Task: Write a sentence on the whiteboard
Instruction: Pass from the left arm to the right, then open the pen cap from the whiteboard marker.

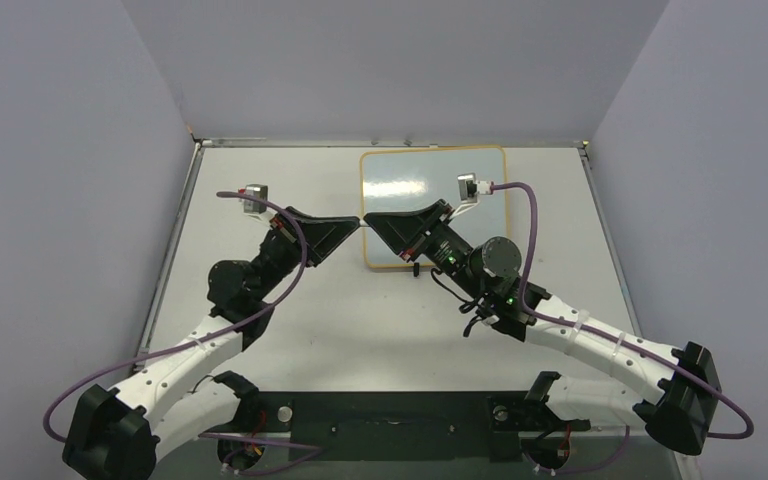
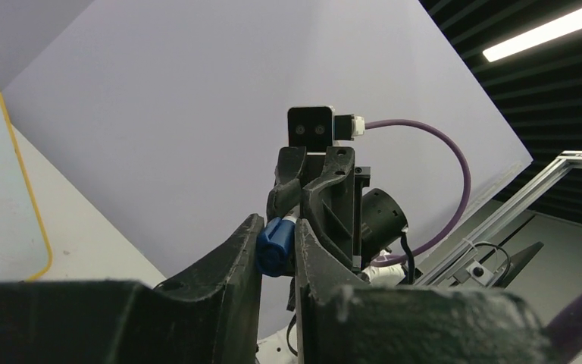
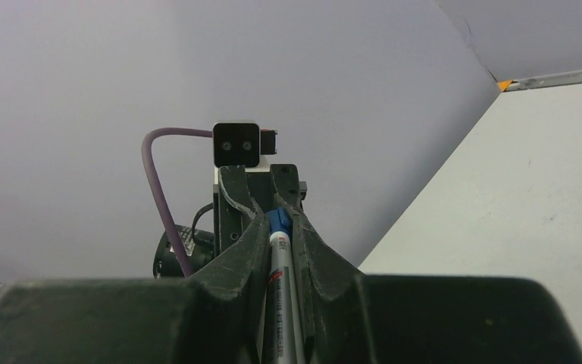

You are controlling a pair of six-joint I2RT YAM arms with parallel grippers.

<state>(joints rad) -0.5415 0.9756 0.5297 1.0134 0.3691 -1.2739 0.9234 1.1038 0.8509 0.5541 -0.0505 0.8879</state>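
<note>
Both tools are closed on one marker (image 3: 280, 296): your left gripper (image 2: 276, 243) pinches its blue cap (image 2: 273, 249), your right gripper (image 3: 279, 227) clamps the barrel. Uncapping is in hand (the whiteboard (image 1: 400, 190), flat under the right arm, looks blank); next, pull straight apart.

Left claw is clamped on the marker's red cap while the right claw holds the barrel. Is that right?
Not quite: the cap is blue, not red, as the left wrist view shows. The rest holds: the left claw is clamped on it, and the right claw holds the marker barrel.
</note>
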